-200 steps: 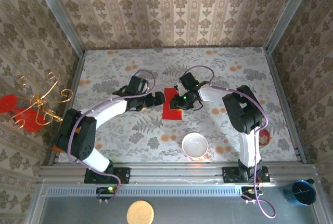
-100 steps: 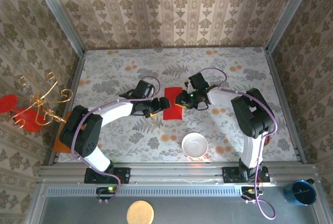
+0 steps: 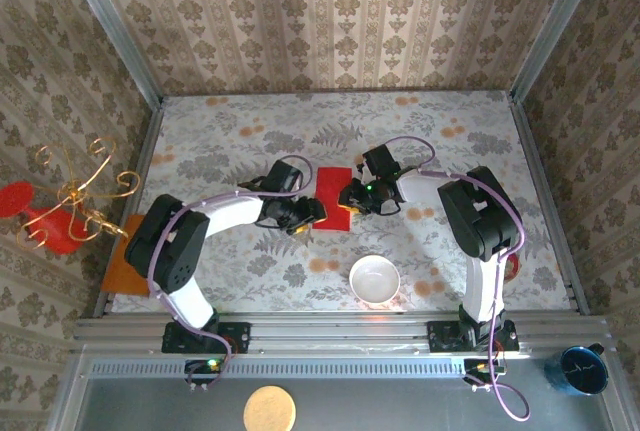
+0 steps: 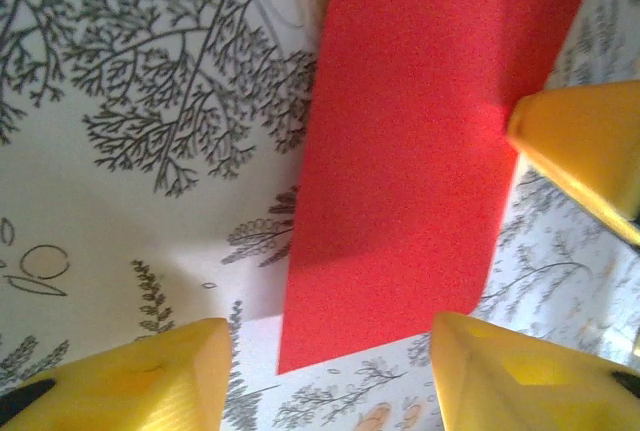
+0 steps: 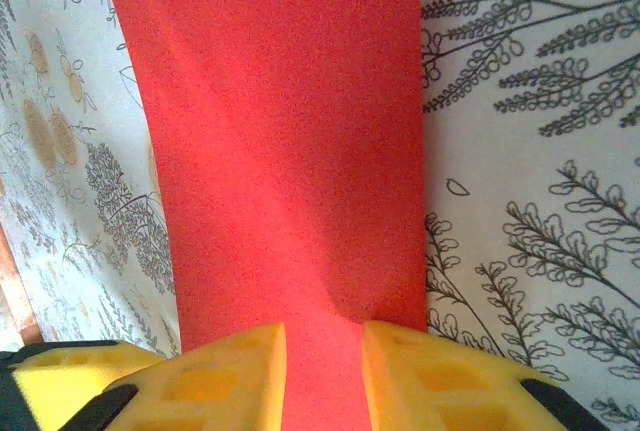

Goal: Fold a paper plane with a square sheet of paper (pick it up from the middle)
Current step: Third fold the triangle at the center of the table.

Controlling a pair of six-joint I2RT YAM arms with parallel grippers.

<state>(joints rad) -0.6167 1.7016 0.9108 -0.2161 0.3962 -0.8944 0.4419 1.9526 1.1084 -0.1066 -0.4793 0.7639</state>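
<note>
The right gripper (image 5: 322,336) stays, fingers apart, on the 3 o'clock edge of the square sheet of paper (image 5: 290,151), at the centre of the table (image 3: 430,141). The left gripper (image 4: 330,341), jaws apart but narrowing, has swung in from 9 o'clock to straddle the sheet's 7 o'clock corner. A two-handed fold looks imminent, and the sheet possibly bows already.

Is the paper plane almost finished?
Not nearly. Done: the red paper looks like a narrow rectangle, so perhaps one fold is already in. In hand: the right gripper is on the paper with its fingers apart, and the left gripper sits open around one corner. Left: no pointed nose or wings show, so most of the folding remains.
</note>
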